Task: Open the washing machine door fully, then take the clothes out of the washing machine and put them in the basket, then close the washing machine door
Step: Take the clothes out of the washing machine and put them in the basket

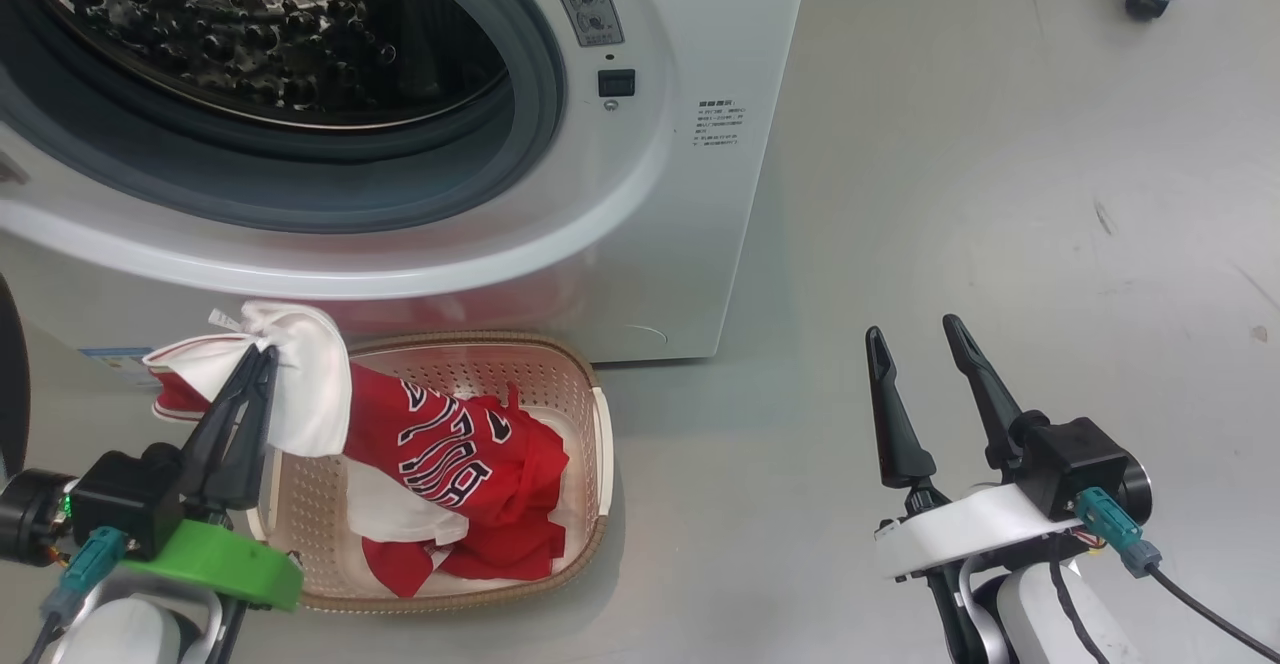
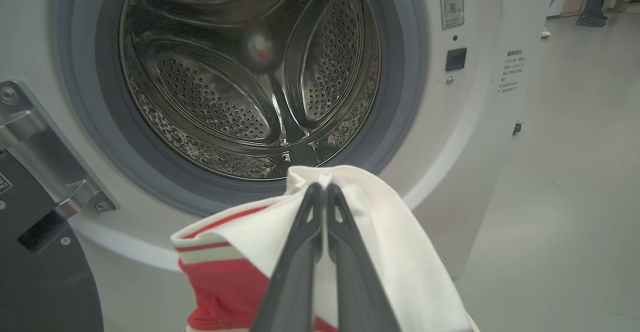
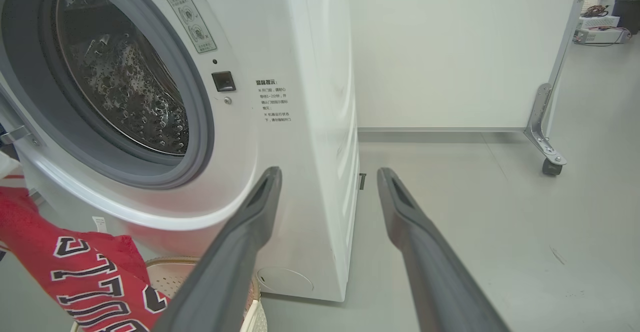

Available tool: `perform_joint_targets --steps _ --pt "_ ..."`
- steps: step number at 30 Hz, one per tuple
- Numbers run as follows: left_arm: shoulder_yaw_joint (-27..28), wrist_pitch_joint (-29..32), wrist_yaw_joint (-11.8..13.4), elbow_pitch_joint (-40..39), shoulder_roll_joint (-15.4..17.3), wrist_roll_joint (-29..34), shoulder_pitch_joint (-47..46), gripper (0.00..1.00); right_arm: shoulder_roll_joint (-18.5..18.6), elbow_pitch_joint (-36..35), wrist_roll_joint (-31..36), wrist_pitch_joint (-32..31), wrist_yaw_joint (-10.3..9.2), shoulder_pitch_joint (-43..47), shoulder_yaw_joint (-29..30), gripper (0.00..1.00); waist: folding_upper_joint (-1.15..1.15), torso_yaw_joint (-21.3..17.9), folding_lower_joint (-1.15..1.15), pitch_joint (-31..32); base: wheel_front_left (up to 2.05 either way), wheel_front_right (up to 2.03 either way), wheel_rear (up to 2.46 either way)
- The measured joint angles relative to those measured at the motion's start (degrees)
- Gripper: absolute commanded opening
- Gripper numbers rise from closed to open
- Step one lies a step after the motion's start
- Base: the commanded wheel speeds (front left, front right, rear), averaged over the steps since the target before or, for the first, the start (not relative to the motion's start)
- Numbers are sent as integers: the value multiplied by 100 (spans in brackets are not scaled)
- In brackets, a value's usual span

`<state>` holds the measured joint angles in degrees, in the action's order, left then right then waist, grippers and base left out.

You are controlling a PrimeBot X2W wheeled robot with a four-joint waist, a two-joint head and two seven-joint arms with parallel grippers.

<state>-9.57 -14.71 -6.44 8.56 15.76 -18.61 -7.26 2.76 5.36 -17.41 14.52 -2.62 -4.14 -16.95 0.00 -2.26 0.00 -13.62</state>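
Left claw (image 1: 264, 354) is clamped on a white fold of the clothes (image 1: 470, 454), holding that bunch up over the left end of the basket (image 1: 602, 444). The red jersey trails down from it into the basket, onto more red and white cloth. By its drape the cloth looks light, soft and limp: it should sag and swing rather than slide, and a thick gathered fold like this one seems the surest hold. The basket sits on the floor (image 1: 1000, 194) close under the washer (image 1: 680, 194); whether they touch I cannot tell. The drum (image 2: 250, 72) looks empty. The washer's front bulges out just above the basket, and the open door (image 2: 45, 282) stands close on the left, so room there is tight. Right claw (image 1: 912, 327) hangs with fingers apart and empty over bare floor, the freest side.
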Motion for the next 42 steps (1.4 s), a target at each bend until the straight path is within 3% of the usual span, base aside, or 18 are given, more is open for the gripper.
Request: perform_joint_targets --steps 21,42 --pt "-1022 0 -68 486 100 -22 -872 0 2 -242 -11 0 -146 -347 -379 100 0 -362 0 -883 0 0 0" --pt "-1215 358 -76 2473 572 -483 -1557 0 3 -442 227 0 -315 -638 -487 100 0 -748 0 -1818 0 0 0"
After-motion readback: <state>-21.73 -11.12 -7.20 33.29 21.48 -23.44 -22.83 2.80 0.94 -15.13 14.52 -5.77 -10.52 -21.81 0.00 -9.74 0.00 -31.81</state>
